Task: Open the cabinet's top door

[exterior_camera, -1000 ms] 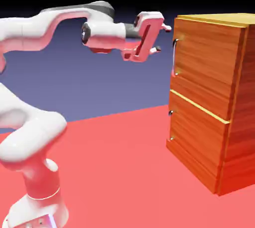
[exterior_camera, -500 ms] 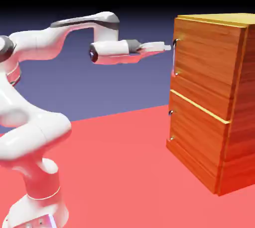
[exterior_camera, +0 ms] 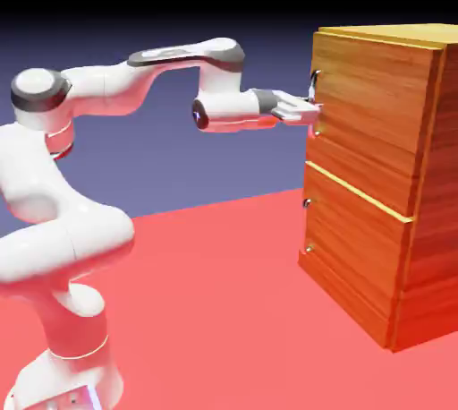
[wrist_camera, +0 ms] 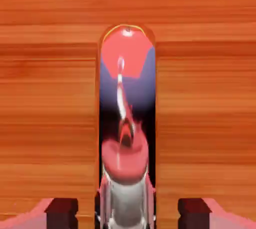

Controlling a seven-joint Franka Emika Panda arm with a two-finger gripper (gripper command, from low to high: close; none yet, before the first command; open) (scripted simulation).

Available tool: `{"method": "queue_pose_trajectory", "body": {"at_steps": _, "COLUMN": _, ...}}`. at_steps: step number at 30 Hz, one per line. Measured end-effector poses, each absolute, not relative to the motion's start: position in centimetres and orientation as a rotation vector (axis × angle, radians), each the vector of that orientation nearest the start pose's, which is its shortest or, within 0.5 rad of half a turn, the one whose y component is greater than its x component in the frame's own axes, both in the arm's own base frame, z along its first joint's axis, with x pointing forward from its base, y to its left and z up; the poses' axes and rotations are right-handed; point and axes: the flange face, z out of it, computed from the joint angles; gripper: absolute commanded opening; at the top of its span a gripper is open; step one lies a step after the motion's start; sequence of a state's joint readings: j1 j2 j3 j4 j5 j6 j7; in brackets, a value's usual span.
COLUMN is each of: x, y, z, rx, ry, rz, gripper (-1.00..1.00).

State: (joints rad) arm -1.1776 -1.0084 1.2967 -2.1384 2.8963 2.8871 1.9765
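Red table, blue-violet backdrop: white two-finger gripper level, fingers open around slim vertical silver bar handle of upper wood-grain top door, dead ahead.

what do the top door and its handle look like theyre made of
The top door looks like wood with a smooth orange-brown finish: horizontal grain streaks run across it in both views. Its handle looks like polished metal, since the bar mirrors the red floor, the blue backdrop and the hand at it. As this is a rendering, both are only as they appear.
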Motion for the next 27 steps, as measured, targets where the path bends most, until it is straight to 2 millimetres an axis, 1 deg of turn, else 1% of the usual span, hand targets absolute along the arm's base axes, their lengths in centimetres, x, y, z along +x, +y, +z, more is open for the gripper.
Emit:
{"method": "queue_pose_trajectory", "body": {"at_steps": 4, "x": 45.2, "y": 15.3, "z": 49.9, "rx": 0.549, "ry": 1.517, "rz": 0.683, "gripper": -1.00}}
{"method": "queue_pose_trajectory", "body": {"at_steps": 8, "x": 43.4, "y": 14.2, "z": 49.9, "rx": 0.503, "ry": 1.539, "rz": 0.731, "gripper": -1.00}}
{"method": "queue_pose_trajectory", "body": {"at_steps": 18, "x": 40.7, "y": 12.2, "z": 49.9, "rx": 0.429, "ry": 1.573, "rz": 0.807, "gripper": -1.00}}
{"method": "queue_pose_trajectory", "body": {"at_steps": 27, "x": 36.1, "y": 7.5, "z": 49.9, "rx": 0.280, "ry": 1.631, "rz": 0.953, "gripper": -1.00}}
